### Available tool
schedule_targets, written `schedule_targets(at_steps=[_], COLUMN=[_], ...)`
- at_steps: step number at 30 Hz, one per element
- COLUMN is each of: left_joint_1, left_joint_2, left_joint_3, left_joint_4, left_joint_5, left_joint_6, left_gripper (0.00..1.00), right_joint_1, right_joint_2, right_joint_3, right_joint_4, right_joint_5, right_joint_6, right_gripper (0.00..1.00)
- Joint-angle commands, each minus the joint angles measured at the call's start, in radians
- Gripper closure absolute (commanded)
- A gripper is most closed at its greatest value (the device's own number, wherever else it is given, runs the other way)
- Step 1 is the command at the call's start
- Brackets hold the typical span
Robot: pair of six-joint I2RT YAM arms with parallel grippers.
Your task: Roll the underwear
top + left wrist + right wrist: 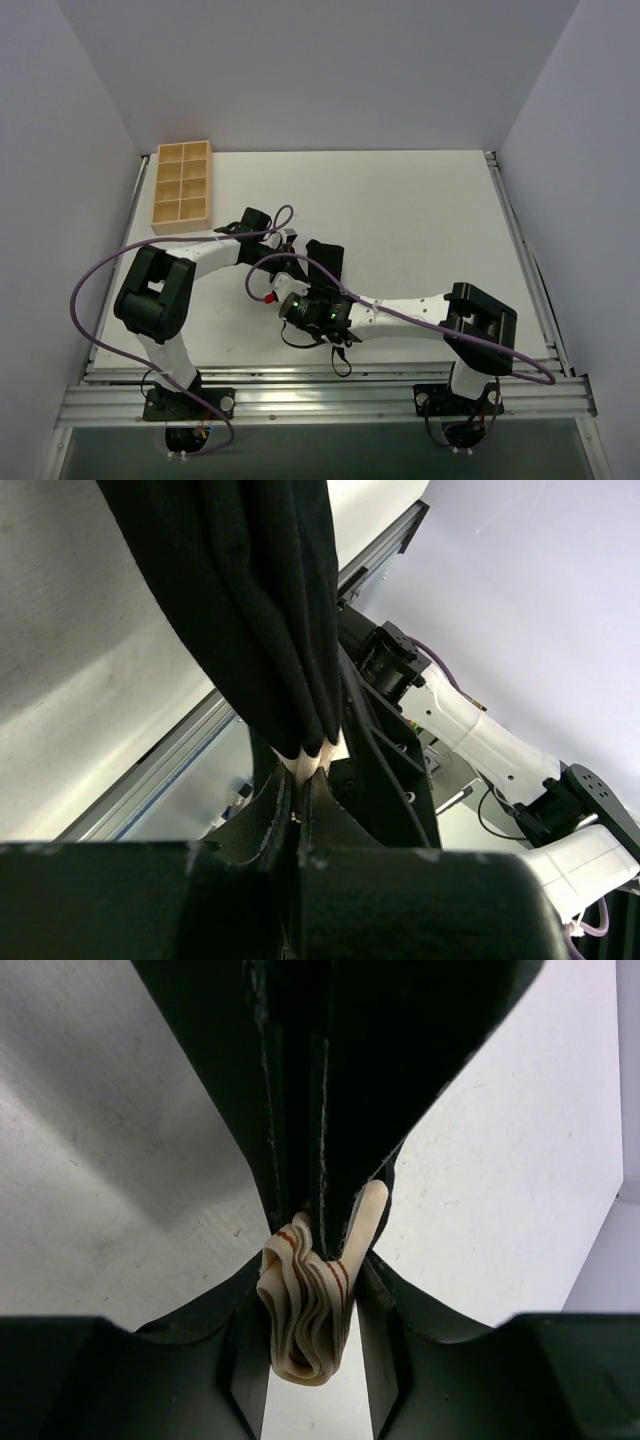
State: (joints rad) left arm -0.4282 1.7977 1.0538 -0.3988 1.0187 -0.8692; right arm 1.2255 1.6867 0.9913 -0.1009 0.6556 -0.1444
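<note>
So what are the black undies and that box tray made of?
The underwear looks like soft matte black cloth, since it hangs in limp folds. Its waistband is probably stretchy elastic, cream with brownish stripes, bunched in loops. The tray seems to be pale bare wood, tan with thin dividing walls, though it is small in view.

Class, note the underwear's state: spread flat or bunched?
Bunched. The underwear hangs in gathered black folds, and its waistband is doubled over in layers, not laid out flat.

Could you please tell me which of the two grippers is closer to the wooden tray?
The left gripper: it sits right of the tray, while the right gripper, also at the underwear, is farther right and lower in the top view.
</note>
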Motion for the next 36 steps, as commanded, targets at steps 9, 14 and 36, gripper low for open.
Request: schedule_targets(at_steps=[9,14,36], left_joint_1=[0.029,0.054,0.322], left_joint_2=[-0.006,0.026,-0.099], left_joint_3=[0.005,0.031,-0.182], left_joint_4=[0.043,0.002,0.104], left_joint_5=[0.101,0.098,-0.265], left_joint_6=[-0.036,0.039,0.234], left_gripper=[0.98,0.98,0.57], right_joint_1=[-0.006,-0.004,-0.168], right_joint_2=[0.001,-0.007,0.151], right_joint_3=[0.030,0.040,0.219], right_joint_4=[0.078,0.049,-0.235], right_joint_5=[0.015,-0.060,-0.838], right_joint_6=[-0.099,-0.095,0.060], right_gripper=[0.89,0.98,1.00])
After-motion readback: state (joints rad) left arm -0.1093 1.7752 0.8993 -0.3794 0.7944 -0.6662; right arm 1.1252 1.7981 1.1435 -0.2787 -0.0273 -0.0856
